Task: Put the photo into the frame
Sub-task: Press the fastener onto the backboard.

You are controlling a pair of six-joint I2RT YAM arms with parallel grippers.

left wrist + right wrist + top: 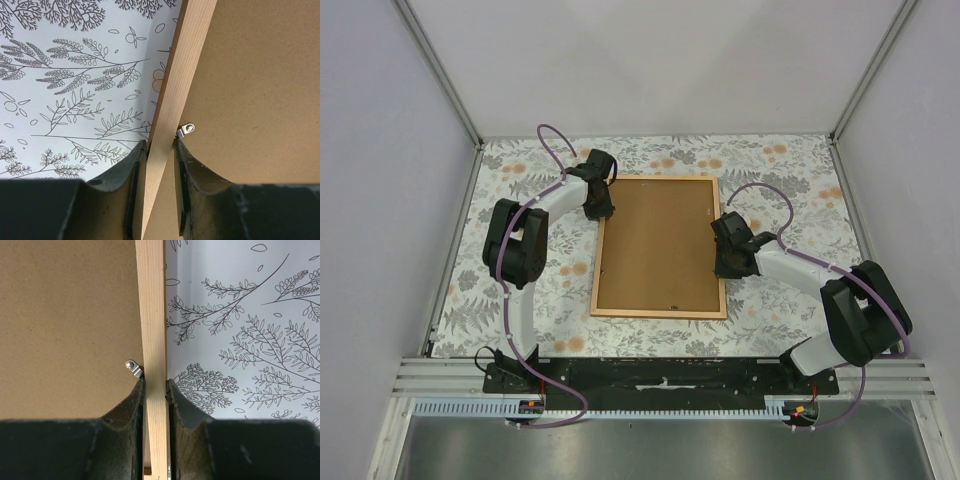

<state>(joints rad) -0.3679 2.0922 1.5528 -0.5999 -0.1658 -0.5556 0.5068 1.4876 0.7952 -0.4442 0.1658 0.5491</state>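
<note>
The frame [658, 313] lies flat in the middle of the table with the plain brown backing board [660, 245] filling it. The photo is hidden. My left gripper [601, 207] is at the frame's left rail near the far corner. In the left wrist view the left gripper [160, 145] has both fingertips against the wooden rail [185, 65], beside a small metal clip [186, 130]. My right gripper [724, 262] is at the right rail. In the right wrist view the right gripper [155, 382] is shut on that rail [151, 300], next to another clip [134, 367].
A floral tablecloth [770, 165] covers the table. White enclosure walls with aluminium posts [438, 70] stand on the left, right and far sides. The arms' bases sit on a black bar [660, 385] at the near edge.
</note>
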